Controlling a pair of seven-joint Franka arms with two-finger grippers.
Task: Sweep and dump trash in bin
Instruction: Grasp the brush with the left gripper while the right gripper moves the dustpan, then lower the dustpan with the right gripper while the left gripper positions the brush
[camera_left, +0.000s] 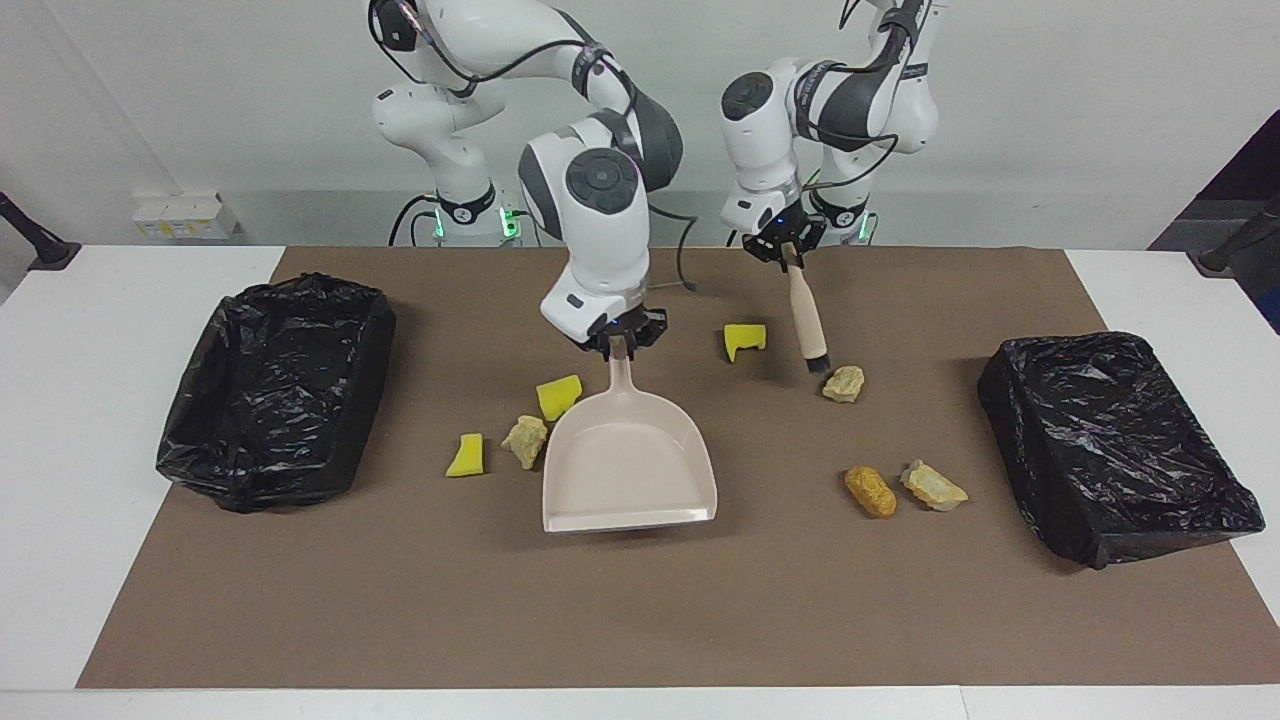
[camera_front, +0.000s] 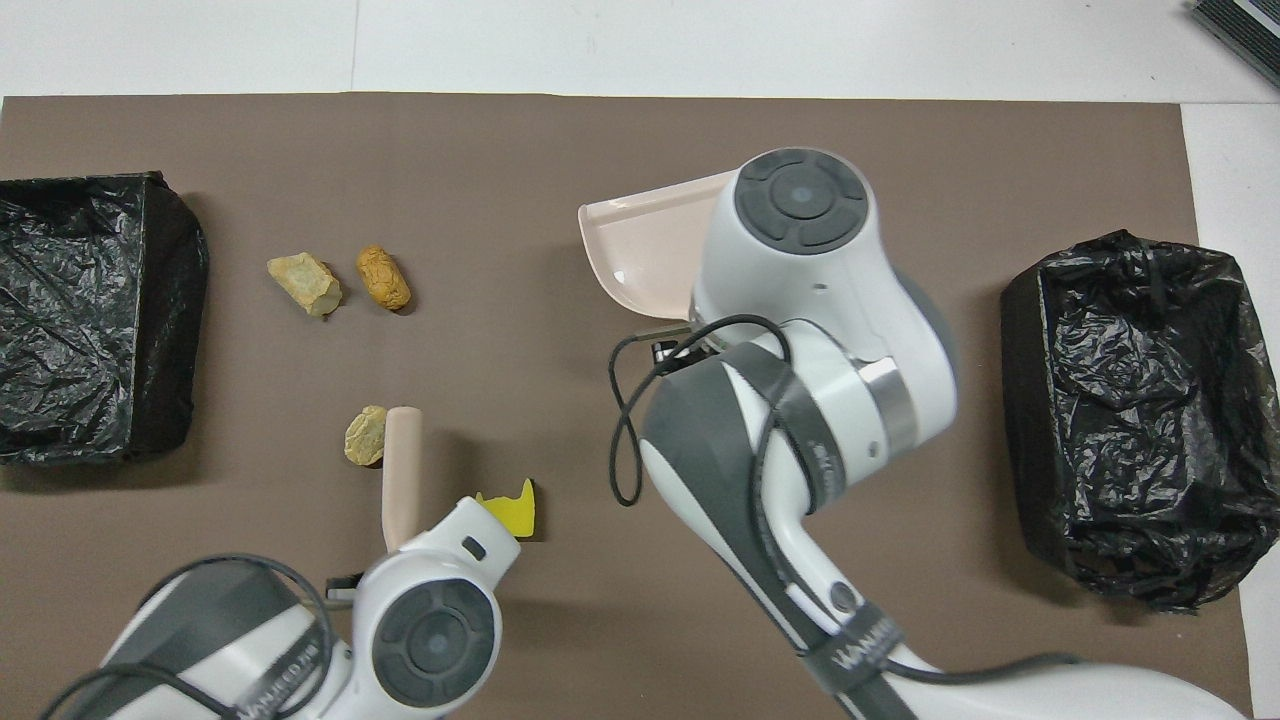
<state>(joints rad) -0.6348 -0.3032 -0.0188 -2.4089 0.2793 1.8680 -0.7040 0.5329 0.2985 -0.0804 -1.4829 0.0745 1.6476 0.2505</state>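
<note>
The right gripper (camera_left: 620, 345) is clamped on the handle of the pale dustpan (camera_left: 628, 462), which hangs tilted over the middle of the brown mat (camera_left: 640, 620), its open lip toward the mat's edge farthest from the robots. The left gripper (camera_left: 788, 250) is closed on the top of a small wooden-handled brush (camera_left: 806, 318); the brush points down, its dark bristles just beside a pale beige lump (camera_left: 844, 383). Whether the bristles touch the mat or the lump cannot be told. The trash lies scattered on the mat in two groups. Toward the right arm's end, a yellow sponge chunk (camera_left: 559, 395), a second pale lump (camera_left: 526, 440) and another yellow chunk (camera_left: 466, 455) sit close beside the dustpan's side; in the overhead view the right arm covers all three. Toward the left arm's end, a notched yellow sponge chunk (camera_left: 745, 339) lies near the brush, nearer to the robots than the beige lump. An orange-brown bread-like lump (camera_left: 869, 490) and a third pale lump (camera_left: 933, 485) lie side by side, farther from the robots. One bin lined with black plastic (camera_left: 275, 390) stands at the right arm's end of the mat. A second black-lined bin (camera_left: 1115, 440) stands at the left arm's end. Both sit well apart from the scraps.
</note>
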